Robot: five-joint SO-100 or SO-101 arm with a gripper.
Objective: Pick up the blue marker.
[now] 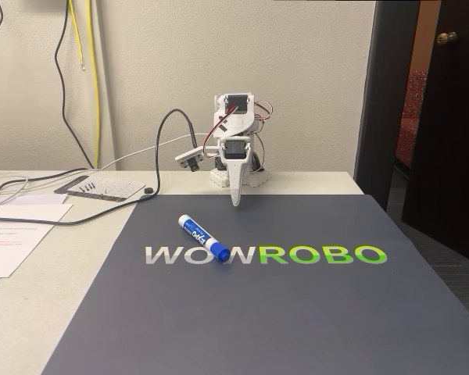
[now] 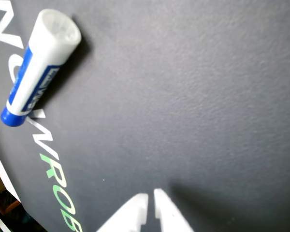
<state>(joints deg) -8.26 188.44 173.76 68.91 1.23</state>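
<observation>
The blue marker lies flat on the dark grey mat, slanted, its blue cap toward the near right over the "WONROBO" lettering. In the wrist view the blue marker lies at the upper left, white end up and blue cap down-left. My white gripper hangs point-down at the mat's far edge, behind and slightly right of the marker, well apart from it. In the wrist view the gripper enters from the bottom edge, its two white fingertips nearly touching, with nothing between them.
The arm's base stands at the back of the table. Black cables, a perforated board and papers lie on the left. A dark door stands to the right, beyond the table edge.
</observation>
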